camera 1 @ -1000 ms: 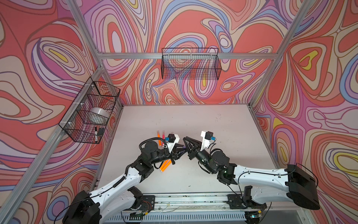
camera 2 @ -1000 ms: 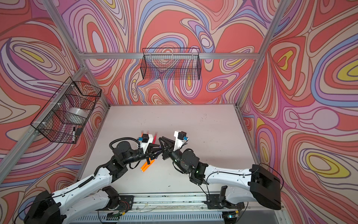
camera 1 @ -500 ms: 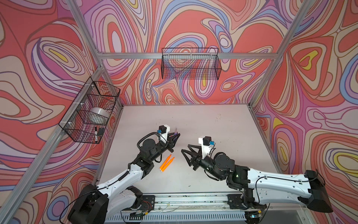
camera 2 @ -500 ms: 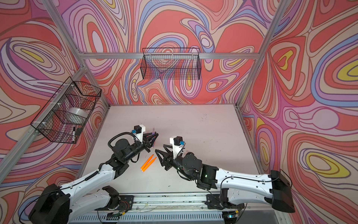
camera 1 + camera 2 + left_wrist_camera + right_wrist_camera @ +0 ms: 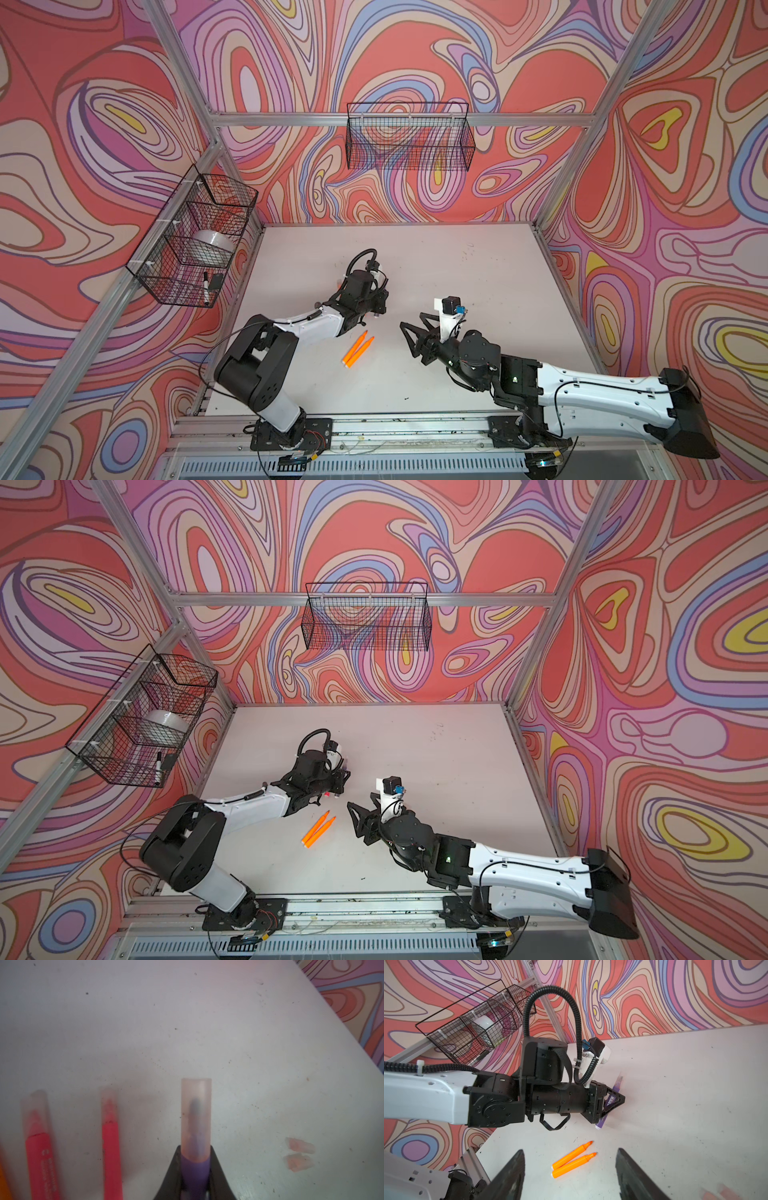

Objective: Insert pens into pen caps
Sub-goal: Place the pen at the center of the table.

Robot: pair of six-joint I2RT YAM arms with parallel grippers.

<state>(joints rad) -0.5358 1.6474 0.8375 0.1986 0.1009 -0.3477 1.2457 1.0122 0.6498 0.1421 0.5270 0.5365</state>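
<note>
Two grippers that meet tip to tip over the middle of the table (image 5: 457, 266) a second back now stand well apart. You can read the result plainly: the purple pen (image 5: 194, 1169) wears its cap (image 5: 196, 1109), and the dark tip shows through the whitish tube in the left wrist view. The cap looks fully seated, so I judge this pen done. Your left gripper (image 5: 194, 1153) stays clamped tight on the purple barrel just behind the cap. It holds the pen low over the table, beside two pink pens (image 5: 111, 1147) that lie flat and are already capped. Your right gripper (image 5: 570, 1150) has let go and drawn back toward its own side; its jaws stand wide apart, with nothing between them and touching nothing. Ahead of it lie two orange pens (image 5: 358, 348), side by side and still bare at the tip. Two loose caps (image 5: 300, 1153) rest close together on the table nearer the right gripper. By my reckoning you next set the purple pen down with the pink ones, then bring an orange pen and a loose cap together.
</note>
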